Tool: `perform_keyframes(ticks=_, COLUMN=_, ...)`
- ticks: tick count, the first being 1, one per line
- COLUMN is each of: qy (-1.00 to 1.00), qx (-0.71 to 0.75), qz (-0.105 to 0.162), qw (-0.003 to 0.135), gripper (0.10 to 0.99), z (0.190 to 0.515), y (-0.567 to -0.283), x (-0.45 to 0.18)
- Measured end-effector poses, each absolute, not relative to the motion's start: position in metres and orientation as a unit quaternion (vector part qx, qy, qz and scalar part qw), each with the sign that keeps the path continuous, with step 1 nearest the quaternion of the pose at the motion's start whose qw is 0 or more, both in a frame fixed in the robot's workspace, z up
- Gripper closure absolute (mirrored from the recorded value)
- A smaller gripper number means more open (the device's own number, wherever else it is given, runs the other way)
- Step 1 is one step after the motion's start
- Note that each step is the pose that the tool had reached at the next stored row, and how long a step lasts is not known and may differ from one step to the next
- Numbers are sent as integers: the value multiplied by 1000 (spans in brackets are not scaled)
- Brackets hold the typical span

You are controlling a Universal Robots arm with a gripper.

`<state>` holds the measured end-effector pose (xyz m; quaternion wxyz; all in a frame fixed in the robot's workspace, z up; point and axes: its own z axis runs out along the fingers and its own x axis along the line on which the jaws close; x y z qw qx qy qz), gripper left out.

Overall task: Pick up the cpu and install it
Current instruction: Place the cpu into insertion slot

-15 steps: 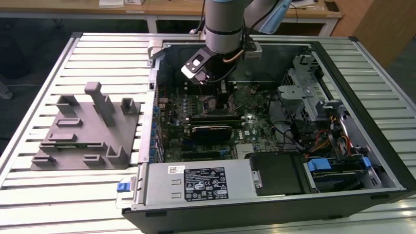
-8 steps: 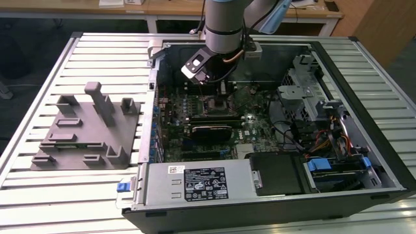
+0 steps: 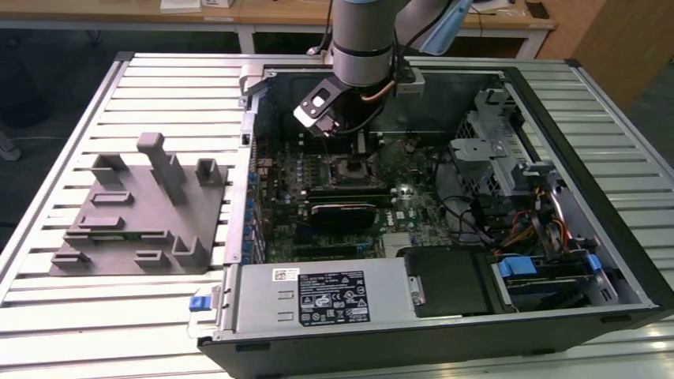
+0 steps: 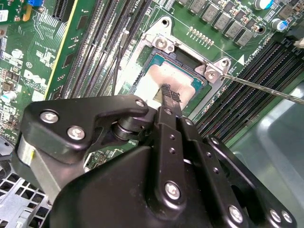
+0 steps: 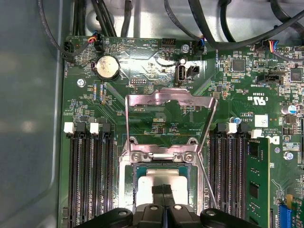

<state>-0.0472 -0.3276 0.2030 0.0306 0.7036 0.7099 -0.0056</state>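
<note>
**Pincer closed over the cpu seated in the socket**

The pincer (image 4: 169, 96) has its two narrow fingertips pressed together with no gap between them, as both wrist views show. The tips sit over the middle of the cpu (image 4: 156, 76); I cannot tell whether they touch its top.

The cpu lies flat inside the socket frame (image 4: 164, 45) with its shiny metal top facing up. It is square, so no long axis stands out, and its edges run parallel with the frame. In the first wrist view the pincer (image 5: 162, 190) covers part of the cpu (image 5: 147, 183).

The hinged load plate (image 5: 168, 97) is swung open beyond the socket. A thin lever rod (image 4: 266, 88) stands free beside it. Memory slots (image 5: 88, 175) flank the socket on both sides of the motherboard (image 5: 142, 61).

In the exterior view the arm (image 3: 364, 47) reaches down into the far part of the open computer case (image 3: 589, 260). The case lies on the slatted surface (image 3: 158, 87). A grey fixture (image 3: 137, 205) lies well apart, toward the exterior view's left.
</note>
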Motion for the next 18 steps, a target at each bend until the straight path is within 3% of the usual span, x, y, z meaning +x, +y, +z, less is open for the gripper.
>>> perform_keyframes(ticks=18, qy=710, qx=704, qz=-1, qw=28, gripper=980, z=229, y=-328, x=-47)
